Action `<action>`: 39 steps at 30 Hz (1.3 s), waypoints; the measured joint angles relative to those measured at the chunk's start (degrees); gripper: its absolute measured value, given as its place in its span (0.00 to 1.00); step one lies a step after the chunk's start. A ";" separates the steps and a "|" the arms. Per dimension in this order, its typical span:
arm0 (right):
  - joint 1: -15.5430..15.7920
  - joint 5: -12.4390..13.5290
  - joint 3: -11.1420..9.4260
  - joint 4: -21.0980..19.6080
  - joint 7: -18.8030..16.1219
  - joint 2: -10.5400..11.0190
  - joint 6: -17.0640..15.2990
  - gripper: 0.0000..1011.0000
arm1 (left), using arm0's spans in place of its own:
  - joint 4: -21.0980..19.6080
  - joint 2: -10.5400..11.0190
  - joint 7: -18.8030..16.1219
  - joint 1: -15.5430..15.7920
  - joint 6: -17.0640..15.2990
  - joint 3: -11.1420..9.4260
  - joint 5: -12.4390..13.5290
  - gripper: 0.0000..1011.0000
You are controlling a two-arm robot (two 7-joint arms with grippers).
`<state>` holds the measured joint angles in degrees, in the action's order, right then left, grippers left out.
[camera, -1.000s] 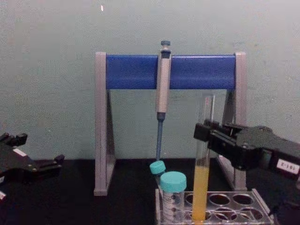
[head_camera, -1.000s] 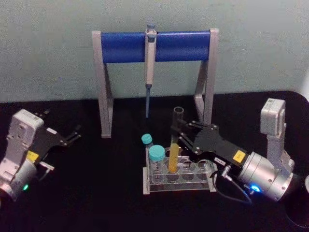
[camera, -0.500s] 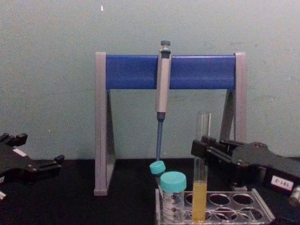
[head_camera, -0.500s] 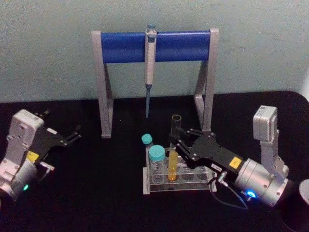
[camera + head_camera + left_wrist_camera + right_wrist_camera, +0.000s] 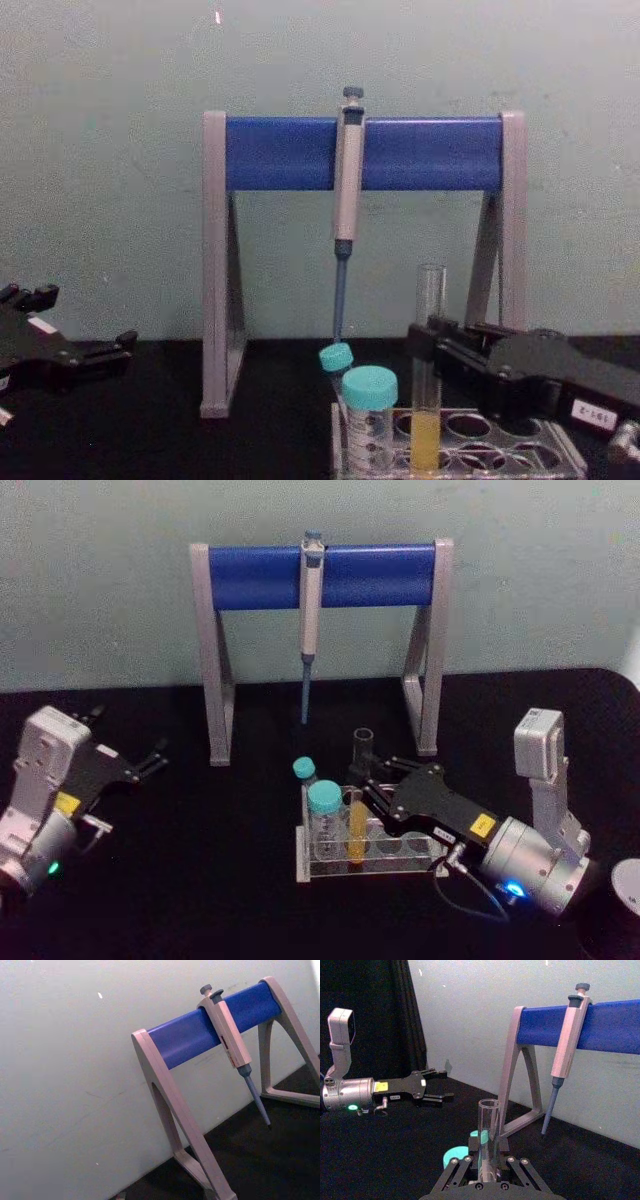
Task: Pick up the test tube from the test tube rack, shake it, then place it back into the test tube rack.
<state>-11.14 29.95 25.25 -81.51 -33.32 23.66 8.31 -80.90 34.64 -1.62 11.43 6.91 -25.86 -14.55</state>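
Test tube [image 5: 356, 830] of clear glass, orange-filled, sits in the clear plastic test tube rack [image 5: 400, 868], clamped by the right gripper [image 5: 363, 779] from four o'clock; release seems all that's left. Left gripper [image 5: 155, 760] idles at nine o'clock, fingers spread.

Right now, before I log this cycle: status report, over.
Right claw shut on test tube. Tube upright, lower end down in a rack hole. Left claw open, parked far left. Teal-capped tubes in neighbouring holes, nothing blocking.
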 joint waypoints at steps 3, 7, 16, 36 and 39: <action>0.04 -0.15 0.00 0.08 0.12 -0.08 -0.15 0.23 | 0.00 0.00 0.00 0.00 0.00 0.00 0.00 0.99; 0.10 -0.30 -0.05 0.13 0.27 -0.16 -0.28 0.23 | 0.00 0.00 0.00 0.00 0.00 0.00 0.00 0.99; 0.17 -0.80 -0.14 0.05 0.74 -0.24 -0.31 0.23 | 0.00 0.00 0.00 0.00 0.00 0.00 0.00 0.99; 0.16 -0.68 -0.17 0.01 0.57 -0.19 -0.36 0.58 | 0.00 0.00 0.00 0.00 0.00 0.00 0.00 0.99; 0.16 -0.67 -0.17 0.01 0.56 -0.19 -0.36 0.68 | 0.00 0.00 0.00 0.00 0.00 0.00 0.00 0.99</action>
<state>-10.97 29.28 25.08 -81.50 -32.76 23.47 7.95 -80.90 34.65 -1.62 11.43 6.91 -25.86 -14.55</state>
